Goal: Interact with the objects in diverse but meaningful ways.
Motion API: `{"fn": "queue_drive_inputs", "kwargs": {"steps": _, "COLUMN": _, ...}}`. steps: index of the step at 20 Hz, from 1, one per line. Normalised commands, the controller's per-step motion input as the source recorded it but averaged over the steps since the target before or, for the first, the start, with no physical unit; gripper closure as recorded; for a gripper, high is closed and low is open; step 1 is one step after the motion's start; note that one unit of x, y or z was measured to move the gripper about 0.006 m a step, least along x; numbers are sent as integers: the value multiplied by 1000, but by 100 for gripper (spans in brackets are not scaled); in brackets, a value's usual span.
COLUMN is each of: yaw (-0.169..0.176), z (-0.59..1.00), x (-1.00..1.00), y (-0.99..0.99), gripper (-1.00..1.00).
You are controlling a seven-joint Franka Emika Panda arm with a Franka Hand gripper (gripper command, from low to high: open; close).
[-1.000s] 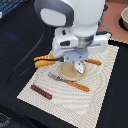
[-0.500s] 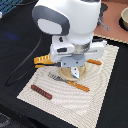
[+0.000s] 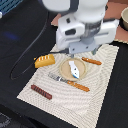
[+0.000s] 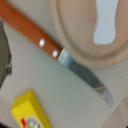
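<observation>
Exterior view shows the arm high over the striped cloth (image 3: 95, 102), and the gripper itself is visible under the white wrist body, wide open. The wrist view shows a finger at its left edge and nothing hanging under the camera (so probably it carries nothing).

Below the arm, the white-grey fish (image 3: 74, 68) lies on the round wooden plate (image 3: 64, 74). The orange bread loaf (image 3: 44, 61) is off to the side of the plate, on the cloth edge, and the dark sausage (image 3: 41, 91) is well apart near the front-left corner of the cloth. The yellow carton (image 4: 31, 111) appears only in the wrist view, just beside the knife (image 4: 60, 52) blade.

I judge that the fish counts as served, while the loaf, sausage and carton wait for a meaningful place.
</observation>
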Motion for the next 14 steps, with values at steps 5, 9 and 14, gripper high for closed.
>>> {"fn": "queue_drive_inputs", "kwargs": {"steps": 5, "yaw": 123, "z": -31, "x": 0, "y": 769, "gripper": -100}}
{"fn": "queue_drive_inputs", "kwargs": {"steps": 9, "yaw": 121, "z": -170, "x": -29, "y": 739, "gripper": -100}}
{"fn": "queue_drive_inputs", "kwargs": {"steps": 14, "yaw": 115, "z": -226, "x": -90, "y": 562, "gripper": -100}}
